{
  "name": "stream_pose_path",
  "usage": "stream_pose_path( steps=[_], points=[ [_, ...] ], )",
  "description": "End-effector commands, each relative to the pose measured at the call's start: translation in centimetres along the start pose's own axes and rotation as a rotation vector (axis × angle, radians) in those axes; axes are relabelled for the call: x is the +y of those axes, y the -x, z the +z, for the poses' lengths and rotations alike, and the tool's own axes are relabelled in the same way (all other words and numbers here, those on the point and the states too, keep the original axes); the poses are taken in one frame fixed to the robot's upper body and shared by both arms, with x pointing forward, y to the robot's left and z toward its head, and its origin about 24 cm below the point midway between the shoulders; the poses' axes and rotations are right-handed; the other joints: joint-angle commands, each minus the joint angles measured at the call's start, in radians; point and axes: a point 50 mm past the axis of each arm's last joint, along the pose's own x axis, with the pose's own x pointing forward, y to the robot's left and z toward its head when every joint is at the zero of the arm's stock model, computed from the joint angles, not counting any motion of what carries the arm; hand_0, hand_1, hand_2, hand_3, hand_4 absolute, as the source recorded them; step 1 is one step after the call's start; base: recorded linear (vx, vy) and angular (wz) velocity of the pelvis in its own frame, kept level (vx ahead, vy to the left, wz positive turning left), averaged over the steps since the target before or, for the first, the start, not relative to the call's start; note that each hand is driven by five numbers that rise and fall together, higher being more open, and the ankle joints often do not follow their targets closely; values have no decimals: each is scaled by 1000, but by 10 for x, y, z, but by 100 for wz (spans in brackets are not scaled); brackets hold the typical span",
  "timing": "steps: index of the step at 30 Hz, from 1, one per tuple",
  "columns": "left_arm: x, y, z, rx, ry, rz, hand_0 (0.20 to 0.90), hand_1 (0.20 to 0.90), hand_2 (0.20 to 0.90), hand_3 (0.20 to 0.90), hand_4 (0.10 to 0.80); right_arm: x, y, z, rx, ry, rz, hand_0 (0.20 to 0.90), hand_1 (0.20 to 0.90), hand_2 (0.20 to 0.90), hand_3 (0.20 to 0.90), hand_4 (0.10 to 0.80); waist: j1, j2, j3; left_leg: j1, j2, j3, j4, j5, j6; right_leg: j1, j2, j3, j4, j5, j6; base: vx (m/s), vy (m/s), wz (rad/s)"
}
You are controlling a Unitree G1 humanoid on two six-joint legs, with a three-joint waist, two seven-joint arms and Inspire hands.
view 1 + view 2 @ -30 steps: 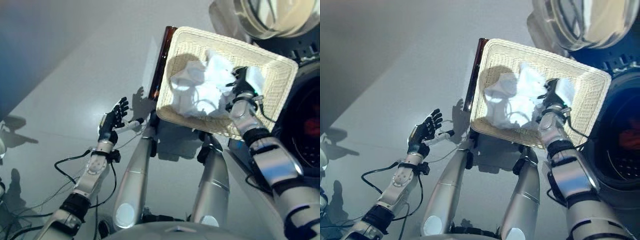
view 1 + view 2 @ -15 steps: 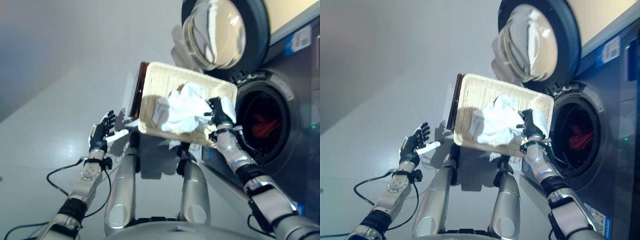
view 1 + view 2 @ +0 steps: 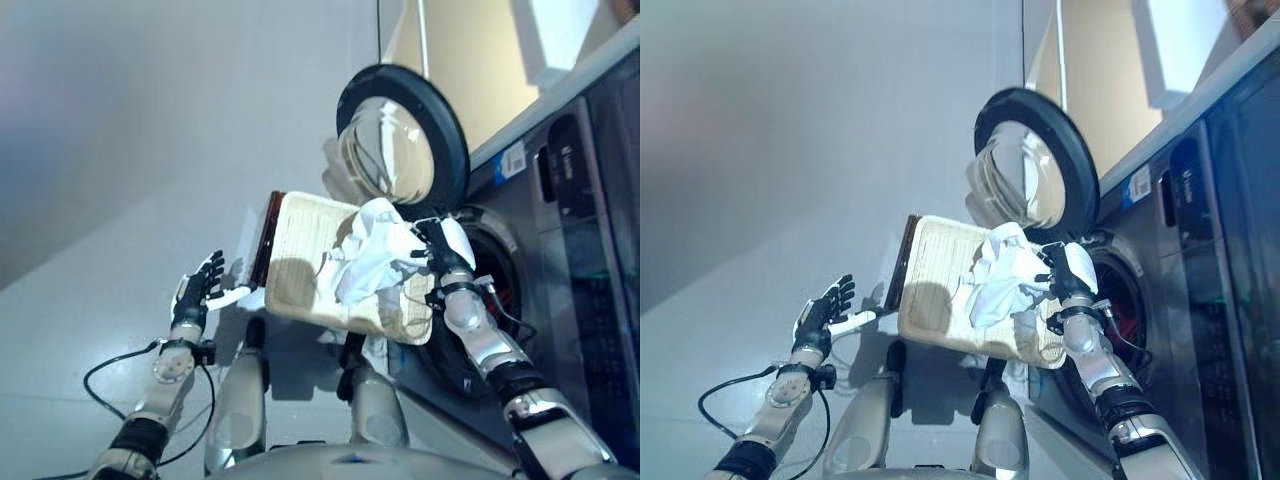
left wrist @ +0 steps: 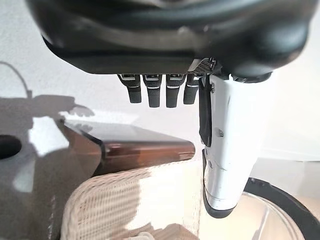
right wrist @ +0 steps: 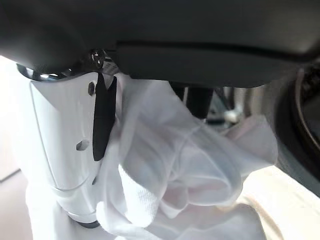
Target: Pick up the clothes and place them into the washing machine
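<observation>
- Fingers (image 3: 431, 232) of the right hand (image 3: 443, 247) are curled into a bunch of white clothes (image 3: 372, 256) — the right wrist view shows the cloth (image 5: 185, 165) gathered between the white-covered thumb (image 5: 62, 145) and the dark fingers behind it.
- That hand sits right of centre in the left eye view, raised in front of the washing machine (image 3: 590, 230), whose dark grey front fills the right side of the frame.
- White clothes are lifted in a crumpled heap over the right end of a pale wicker basket (image 3: 300, 265); their lower folds hang against the basket's inner wall, and whether they still rest on it I cannot tell.
- Wicker basket is at the centre of the frame, tilted so its inside faces the camera, with a dark brown panel (image 3: 266, 238) along its left edge.
- Round glass door (image 3: 400, 150) of the machine stands swung open above the basket, in the upper middle; the dark drum opening (image 3: 495, 290) shows just right of the right hand, something red dimly visible inside.
- Left hand (image 3: 195, 295) is at the lower left of the frame, well apart from the basket's contents — its fingers (image 4: 150, 92) are straight and spread, holding nothing, the white thumb (image 4: 225, 150) pointing toward the basket's near rim.
- Grey floor (image 3: 90, 250) lies behind on the left side.
</observation>
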Motion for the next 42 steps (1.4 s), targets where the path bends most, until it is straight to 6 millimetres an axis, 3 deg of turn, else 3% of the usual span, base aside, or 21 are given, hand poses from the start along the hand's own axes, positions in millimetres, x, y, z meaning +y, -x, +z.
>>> stream_pose_path(
  steps=[1, 8, 15, 32, 42],
  points=[
    [5, 8, -8, -12, -102, -16, 900, 900, 900, 900, 800, -49, -4, 17, -172, 49, -121, 200, 200, 200, 200, 300, 12, -2, -144, 79, 92, -36, -164, 88, -100, 86, -83, 10, 39, -44, 117, 146, 20, -7],
    [-4, 16, -33, 71, -318, -130, 900, 900, 900, 900, 800, -62, -1, 35, -289, 120, -46, 200, 200, 200, 200, 300, 4, -8, -226, 202, 101, 10, -224, 77, -97, 163, -70, 22, 15, -49, 126, 117, 29, -17],
    [-15, 23, -39, 82, -336, -217, 900, 900, 900, 900, 800, -81, -2, 54, -381, 145, -21, 200, 200, 200, 200, 300, -2, -13, -264, 275, 104, 33, -242, 62, -94, 214, -62, 37, 9, -60, 129, 56, 13, -12],
    [-34, 24, -44, 112, -291, -266, 900, 900, 900, 900, 800, -95, -9, 81, -475, 182, -15, 200, 200, 200, 200, 300, -15, -15, -304, 334, 108, 61, -286, 73, -103, 251, -56, 46, -6, -67, 129, 5, 2, -6],
    [-40, 16, -33, 68, -293, -278, 900, 900, 900, 900, 800, -107, -6, 96, -541, 172, -2, 200, 200, 200, 200, 300, -19, -23, -318, 343, 104, 65, -281, 66, -101, 259, -62, 52, -3, -66, 131, 2, 4, -1]
  ],
)
